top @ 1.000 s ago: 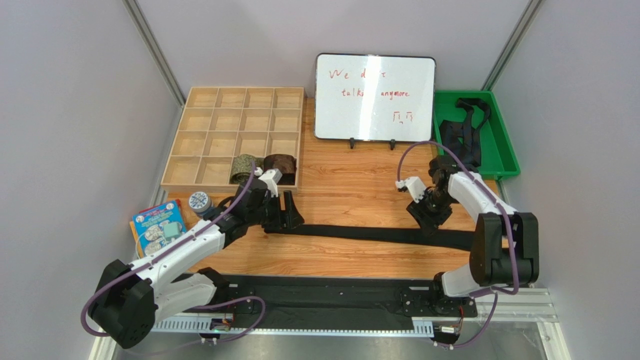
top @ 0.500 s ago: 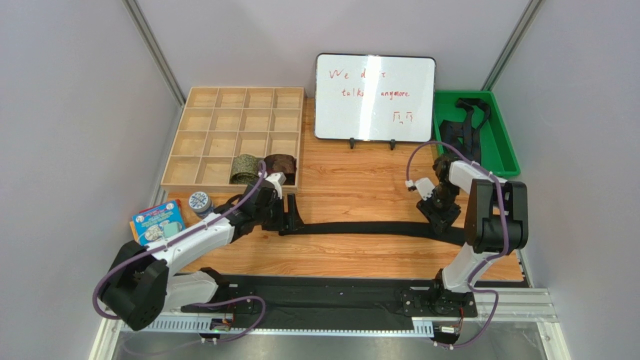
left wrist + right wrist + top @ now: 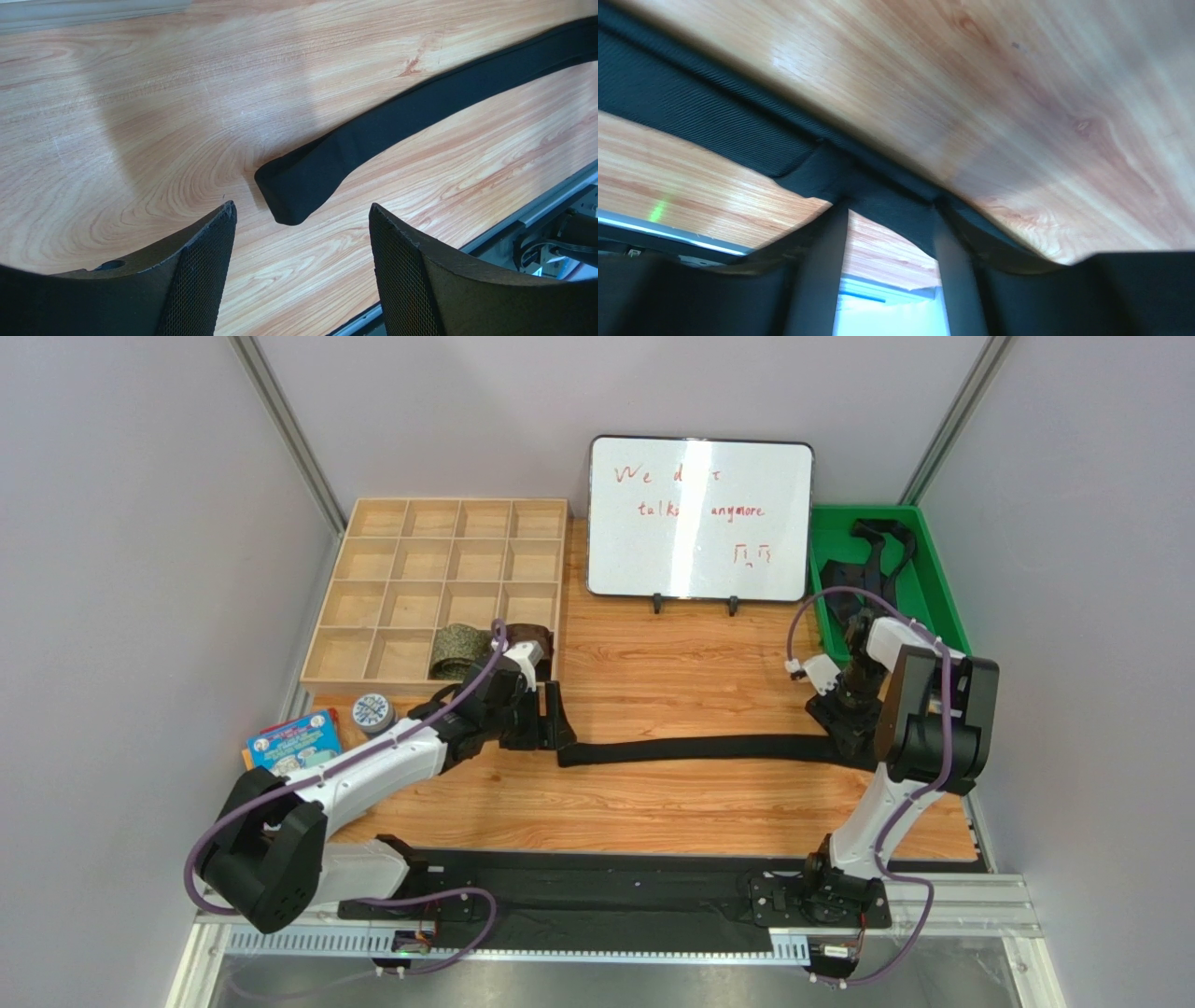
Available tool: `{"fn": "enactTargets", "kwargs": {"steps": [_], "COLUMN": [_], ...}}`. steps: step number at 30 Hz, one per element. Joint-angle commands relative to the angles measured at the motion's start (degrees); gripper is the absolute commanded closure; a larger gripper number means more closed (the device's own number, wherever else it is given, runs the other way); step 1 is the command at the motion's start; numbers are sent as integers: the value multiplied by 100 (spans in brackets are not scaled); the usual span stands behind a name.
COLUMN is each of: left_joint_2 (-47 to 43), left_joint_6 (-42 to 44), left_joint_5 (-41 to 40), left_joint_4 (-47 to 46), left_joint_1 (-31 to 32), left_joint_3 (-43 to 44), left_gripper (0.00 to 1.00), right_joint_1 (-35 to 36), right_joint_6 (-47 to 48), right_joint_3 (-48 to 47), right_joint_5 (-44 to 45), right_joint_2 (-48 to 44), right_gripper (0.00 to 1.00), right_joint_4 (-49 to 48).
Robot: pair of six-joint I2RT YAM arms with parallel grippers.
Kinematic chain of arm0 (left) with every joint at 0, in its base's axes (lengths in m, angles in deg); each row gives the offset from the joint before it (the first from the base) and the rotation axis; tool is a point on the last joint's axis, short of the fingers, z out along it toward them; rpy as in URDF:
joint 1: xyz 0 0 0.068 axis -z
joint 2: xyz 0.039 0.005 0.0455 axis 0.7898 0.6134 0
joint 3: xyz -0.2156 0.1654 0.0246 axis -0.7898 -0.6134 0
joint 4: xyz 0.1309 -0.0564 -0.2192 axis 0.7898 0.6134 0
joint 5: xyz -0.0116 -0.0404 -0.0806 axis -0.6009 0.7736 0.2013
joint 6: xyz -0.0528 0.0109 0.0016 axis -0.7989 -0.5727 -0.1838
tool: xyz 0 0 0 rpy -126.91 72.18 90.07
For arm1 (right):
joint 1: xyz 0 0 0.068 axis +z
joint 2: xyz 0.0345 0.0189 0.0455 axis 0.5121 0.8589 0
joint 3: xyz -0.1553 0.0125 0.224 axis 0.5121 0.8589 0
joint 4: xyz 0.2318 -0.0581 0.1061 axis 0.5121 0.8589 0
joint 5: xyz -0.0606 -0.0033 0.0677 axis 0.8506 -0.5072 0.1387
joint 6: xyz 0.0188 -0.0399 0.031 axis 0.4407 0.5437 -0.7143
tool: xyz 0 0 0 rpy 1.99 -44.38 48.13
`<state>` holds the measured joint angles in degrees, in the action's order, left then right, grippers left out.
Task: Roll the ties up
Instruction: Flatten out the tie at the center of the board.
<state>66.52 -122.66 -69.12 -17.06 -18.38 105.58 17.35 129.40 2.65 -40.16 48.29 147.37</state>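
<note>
Black tie (image 3: 701, 748) is being straddled at the frame's right by parted right fingers (image 3: 821, 276); left fingers (image 3: 200, 280) are being held wide.

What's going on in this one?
Two arms are working on a black tie laid flat across the table. The right gripper is partly open at one end, while the left gripper hovers open over the other end, not gripping it. An olive roll and a brown roll sit in the wooden tray; loose ties lie in the green bin.
</note>
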Motion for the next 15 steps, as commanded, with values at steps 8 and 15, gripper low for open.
{"fn": "enactTargets", "kwargs": {"steps": [8,15], "left_joint_2": [256,406], "left_joint_6": [-499,-499], "left_joint_5": [75,-355], "left_joint_4": [-97,211], "left_joint_1": [330,375], "left_joint_3": [-81,68], "left_gripper": [33,50], "right_joint_1": [536,1336], "right_joint_6": [-380,-1348], "right_joint_3": [-575,-364], "right_joint_5": [-2194,-3250], "right_joint_2": [-928,-956], "right_gripper": [39,44], "right_joint_4": [926,971]}}
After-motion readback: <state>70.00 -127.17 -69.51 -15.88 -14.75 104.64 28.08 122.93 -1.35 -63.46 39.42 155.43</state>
